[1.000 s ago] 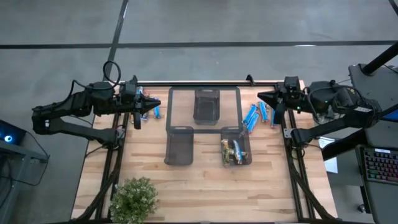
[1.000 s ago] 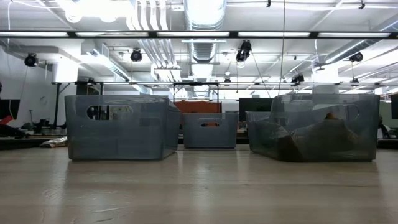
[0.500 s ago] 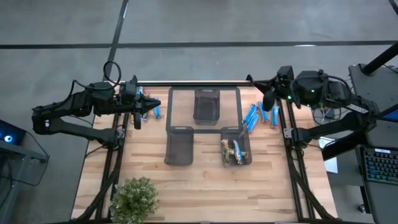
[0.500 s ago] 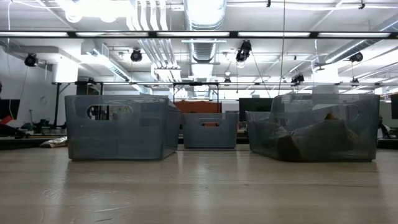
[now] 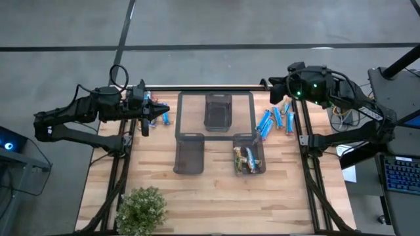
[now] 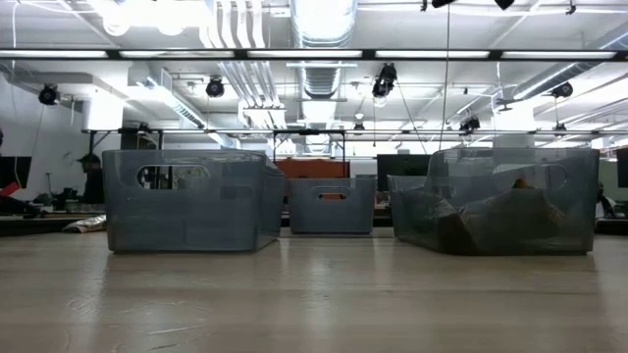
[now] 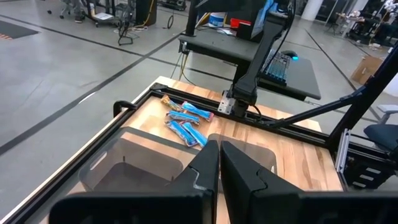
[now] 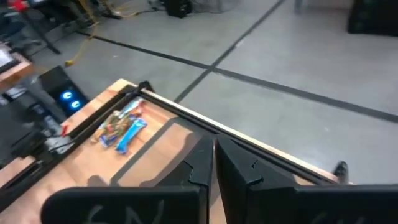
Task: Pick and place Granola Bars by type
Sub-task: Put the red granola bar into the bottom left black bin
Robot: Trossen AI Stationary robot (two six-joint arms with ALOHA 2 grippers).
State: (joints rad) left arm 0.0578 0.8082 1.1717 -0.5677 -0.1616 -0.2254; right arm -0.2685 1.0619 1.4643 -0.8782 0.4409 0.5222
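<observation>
Blue granola bars lie loose on the wood at the far right, also in the left wrist view. A second small pile of granola bars lies at the far left, also in the right wrist view. Brownish and blue bars lie in the near-right mesh bin. My left gripper hovers shut above the left pile, empty. My right gripper hangs shut and empty at the far edge, beyond the right pile.
Two more mesh bins stand at the centre: one far, one near-left. A potted plant sits at the near-left corner. A black rail runs along the far edge. Bare wood spreads along the near side.
My right gripper has swung from above the right pile toward the table's far edge, turning as it went, and has stayed shut and empty. The bars and bins lie as before.
</observation>
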